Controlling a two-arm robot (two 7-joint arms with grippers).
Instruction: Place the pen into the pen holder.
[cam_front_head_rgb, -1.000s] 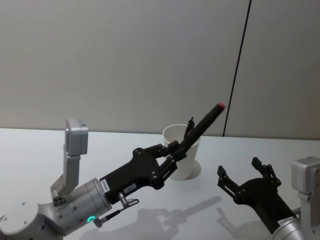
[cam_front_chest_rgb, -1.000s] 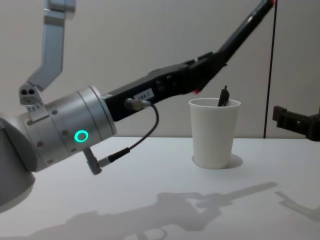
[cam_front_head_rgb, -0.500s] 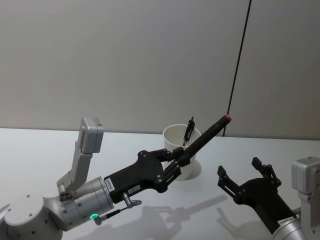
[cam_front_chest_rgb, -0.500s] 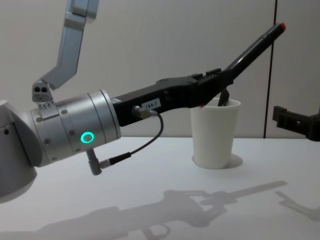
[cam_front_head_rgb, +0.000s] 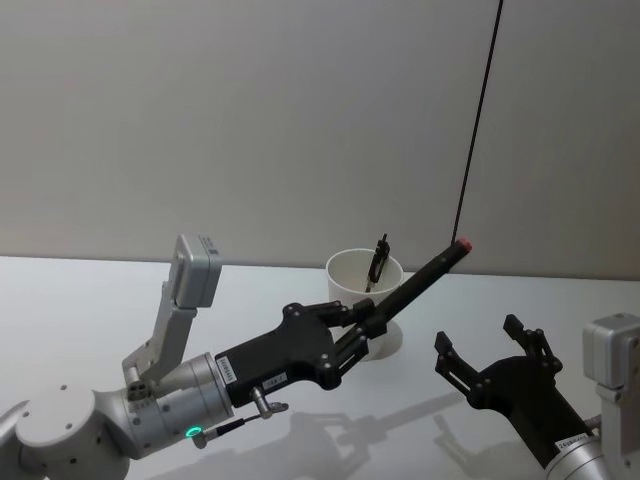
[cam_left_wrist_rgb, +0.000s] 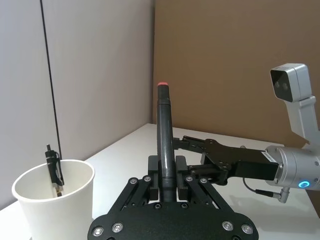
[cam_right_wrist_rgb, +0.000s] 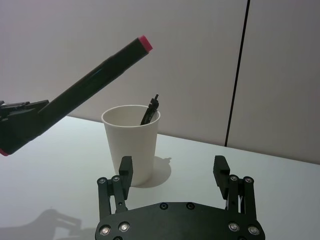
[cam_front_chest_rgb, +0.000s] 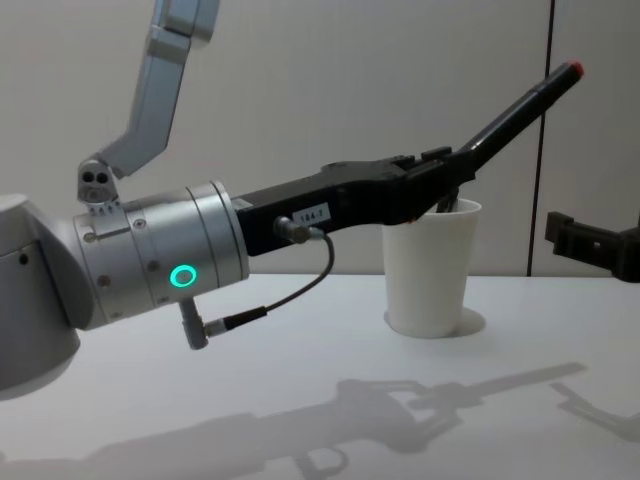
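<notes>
A black pen (cam_front_head_rgb: 420, 282) with a red end is held by my left gripper (cam_front_head_rgb: 372, 322), which is shut on its lower part. The pen (cam_front_chest_rgb: 510, 108) slants up and away, its red end higher than the rim of the pen holder (cam_front_chest_rgb: 432, 275), a white paper cup. In the left wrist view the pen (cam_left_wrist_rgb: 164, 135) stands beside the cup (cam_left_wrist_rgb: 55, 200), not over its mouth. A second dark pen (cam_right_wrist_rgb: 150, 111) leans inside the cup (cam_right_wrist_rgb: 131, 145). My right gripper (cam_front_head_rgb: 480, 338) rests open, low, to the right of the cup.
The white table (cam_front_head_rgb: 80, 300) runs back to a plain grey wall with a dark vertical seam (cam_front_head_rgb: 478, 130). My left arm's silver body (cam_front_chest_rgb: 150, 265) and its cable take up the table's left front. The right arm's silver wrist (cam_front_head_rgb: 612, 370) stands at the right edge.
My left arm has come down and forward with the pen. The pen now lies flatter, its red end lower and farther right. The right gripper has not moved.
</notes>
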